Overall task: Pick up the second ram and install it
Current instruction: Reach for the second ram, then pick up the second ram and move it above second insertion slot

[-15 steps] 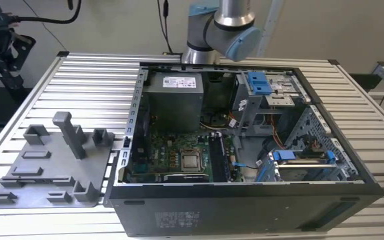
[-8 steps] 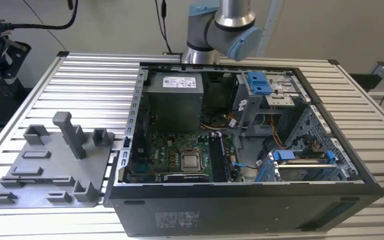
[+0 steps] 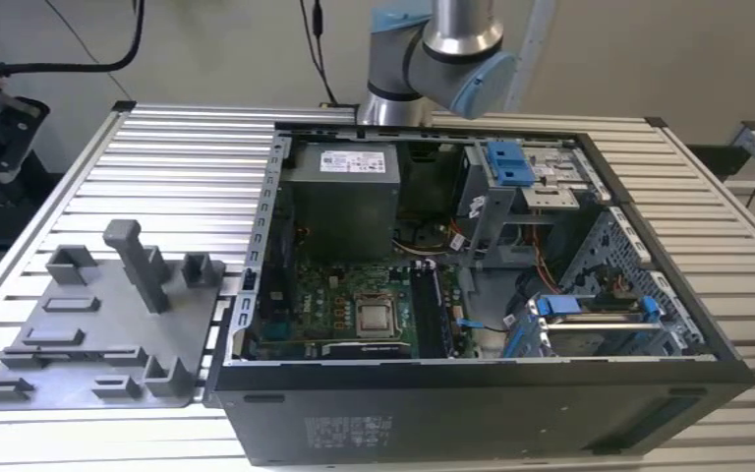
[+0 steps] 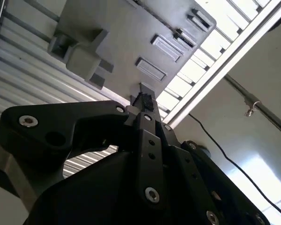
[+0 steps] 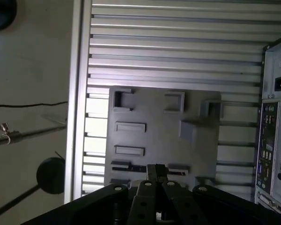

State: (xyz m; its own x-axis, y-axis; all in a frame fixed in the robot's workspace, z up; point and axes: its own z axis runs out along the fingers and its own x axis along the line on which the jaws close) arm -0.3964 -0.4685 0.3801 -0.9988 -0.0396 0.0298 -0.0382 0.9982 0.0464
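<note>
In both wrist views my gripper [image 5: 156, 169] [image 4: 143, 99] hangs high above the grey fixture plate [image 5: 154, 136] [image 4: 126, 42], its two black fingers drawn together and nothing showing between them. Just beyond the fingertips in the first wrist view, a narrow dark strip, seemingly the second ram [image 5: 129, 167], lies in a slot of the plate. In the exterior view the plate [image 3: 89, 324] sits on the table at the exterior view's left. The arm [image 3: 436, 59] rises behind the open computer case [image 3: 483, 295], and the motherboard [image 3: 351, 315] lies exposed inside it.
A grey upright post [image 3: 142, 261] and several small holders stand on the fixture plate. The silver processor [image 3: 377, 317] sits mid-board, with a power supply [image 3: 341, 197] and blue drive brackets [image 3: 509, 162] around it. The slatted aluminium table [image 3: 181, 157] ends at an edge [image 5: 77, 93] near the plate.
</note>
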